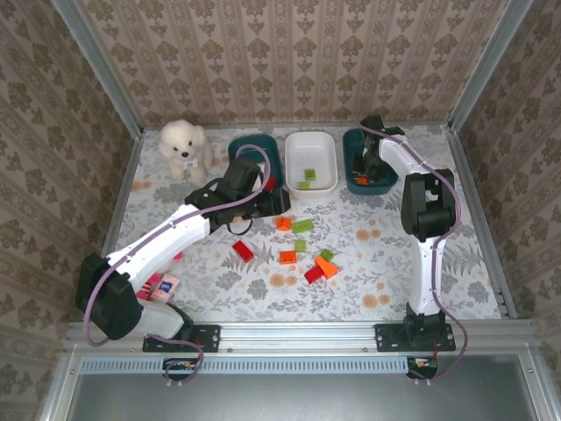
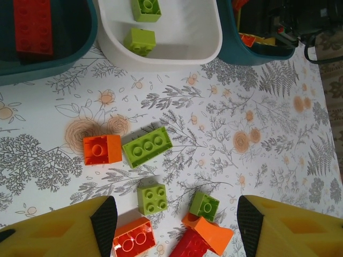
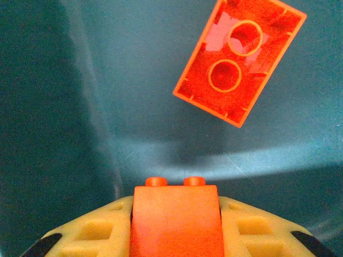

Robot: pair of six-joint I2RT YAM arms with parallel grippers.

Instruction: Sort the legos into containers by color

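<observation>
Two orange pieces share the right teal tub (image 3: pixel 80 107): one orange brick (image 3: pixel 175 211) is clamped between the right fingers (image 3: pixel 102 233), studs pointing ahead, and a second brick (image 3: pixel 239 61) lies on the tub floor just beyond, to the right. Release looks like the next step. The right arm reaches far forward, wrist tipped down into the tub. The left fingers (image 2: pixel 64 230) stand apart above loose bricks (image 2: pixel 151 198) on the worktop (image 2: pixel 268 160).

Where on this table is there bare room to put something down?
Bare cloth lies between the loose legos and the right arm, and between that arm and the right wall. The near-edge strip before the legos is free too. Crowded: the middle, and the back row of dog and tubs.
</observation>
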